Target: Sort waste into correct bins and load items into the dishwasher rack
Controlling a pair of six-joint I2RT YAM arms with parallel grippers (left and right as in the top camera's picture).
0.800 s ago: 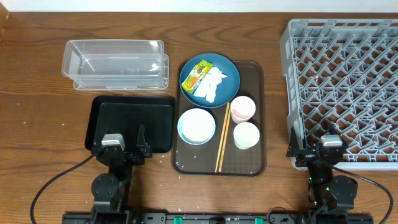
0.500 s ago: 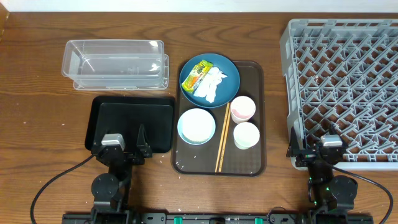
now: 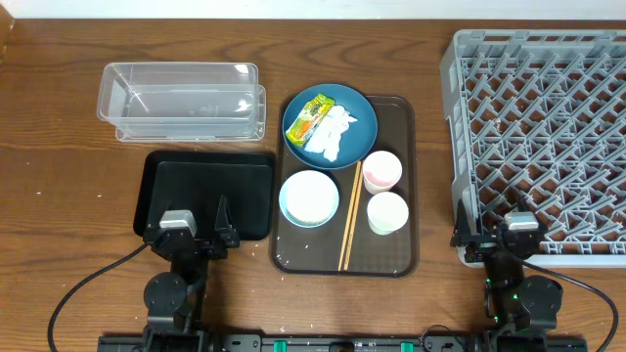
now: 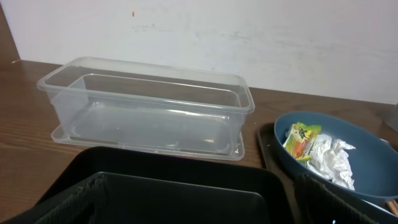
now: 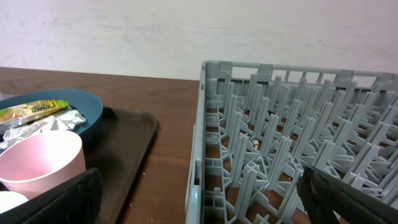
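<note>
1. Left end effector (image 3: 188, 233): the fingers are spread wide with nothing between them. In the left wrist view (image 4: 199, 208) only two blurred fingertips show, one at each bottom corner.
2. Black tray (image 3: 210, 186) (image 4: 174, 186): it lies on the table (image 3: 59, 196), directly below and just ahead of the left end effector. The wrist view cuts off its near edge.
3. Clear tub (image 3: 181, 98) (image 4: 149, 112): it stands upright beyond the black tray, straight ahead of the left end effector.
4. Dark blue plate (image 3: 360, 110) (image 4: 373, 146): it sits ahead and to the right of the left end effector, on the far end of the brown tray (image 3: 399, 132). It carries the snack wrapper (image 3: 311, 115) (image 4: 300, 137) and the tissue (image 3: 333, 135) (image 4: 329, 158), which touch each other. The wrist view crops the plate's right side.
5. Light blue bowl (image 3: 310, 198): it stands just to the right of the left end effector, past the black tray's edge. The interior reads white, and its contents cannot be made out.
6. Chopsticks (image 3: 349, 220): they lie lengthwise on the brown tray, between the bowl and the two cups.
7. Right end effector (image 3: 494, 238) (image 5: 202, 202): the fingers are wide apart and empty, at the near-left corner of the rack (image 3: 548, 137) (image 5: 267, 155). In the overhead view the lattice makes its right finger hard to make out.
8. Rack: it extends ahead and to the right of the right end effector. Its right side runs out of frame in both views.
9. Pink cup (image 3: 381, 171) (image 5: 40, 162): it stands upright, ahead and to the left of the right end effector. The pale cup (image 3: 387, 212) (image 5: 9, 202) stands nearer, and the right wrist view shows only a sliver of it.
</note>
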